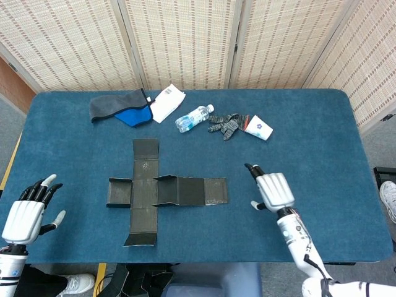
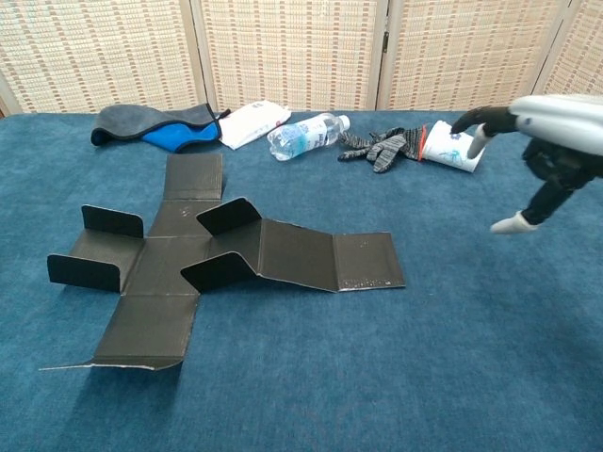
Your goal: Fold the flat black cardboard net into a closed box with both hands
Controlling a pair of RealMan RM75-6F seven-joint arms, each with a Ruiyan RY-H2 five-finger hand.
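Blue table (image 1: 309, 124) holding flat black cardboard net (image 1: 166, 191) near its middle. Right hand (image 1: 273, 189) just right of net, fingers apart, holding nothing. Left hand (image 1: 25, 215) far left of net, fingers apart, empty.

Flat black cardboard net (image 1: 162, 192) on blue table (image 1: 309, 136); right hand (image 1: 272, 190) at its 3 o'clock, left hand (image 1: 26, 213) at 8 o'clock, both empty with fingers apart.
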